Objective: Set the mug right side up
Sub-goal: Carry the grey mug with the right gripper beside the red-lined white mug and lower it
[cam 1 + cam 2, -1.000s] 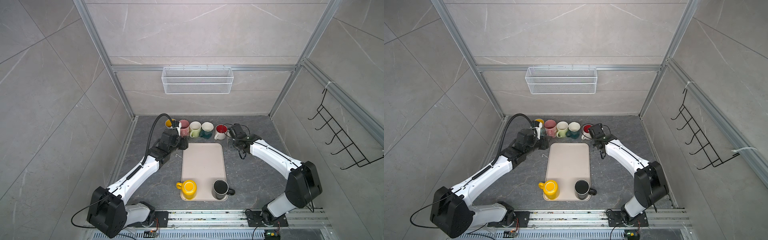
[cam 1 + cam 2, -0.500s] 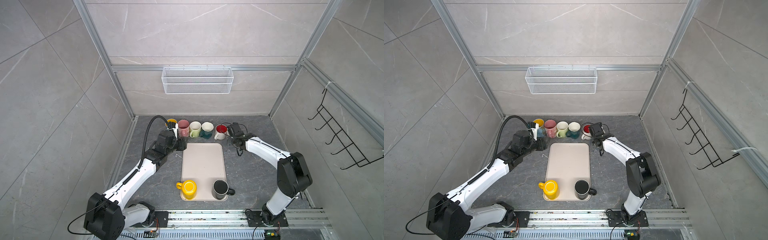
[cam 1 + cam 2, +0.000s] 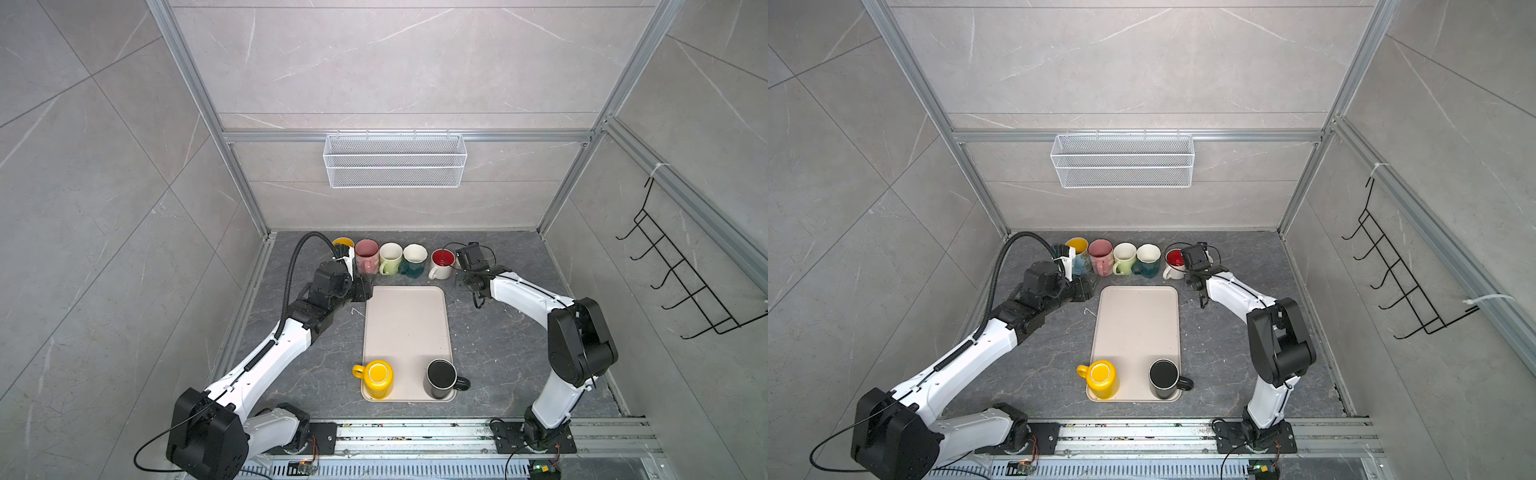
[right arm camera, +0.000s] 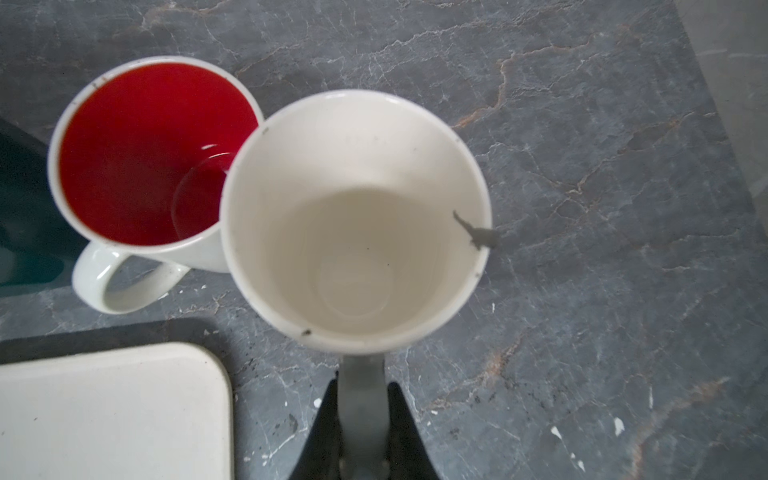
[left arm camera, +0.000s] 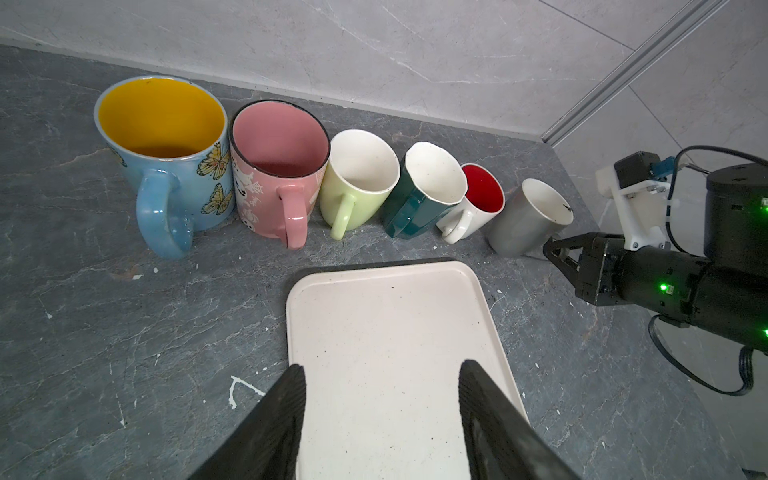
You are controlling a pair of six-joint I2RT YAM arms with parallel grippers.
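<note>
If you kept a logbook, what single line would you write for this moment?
right fingers: shut on grey mug handle | grey mug: upright, beside red-lined mug | left fingers: open, empty, over tray

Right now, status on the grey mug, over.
Right end effector shut on handle of grey mug. Left end effector open, empty, over tray edge. Mug mouth up, red-lined mug close beside.

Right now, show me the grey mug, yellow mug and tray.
grey mug [image 5: 525, 226]: left wrist view, outer wall.
yellow mug [image 3: 377, 371]: in a top view, top face.
tray [image 3: 405, 324]: in a top view, bare middle.
</note>
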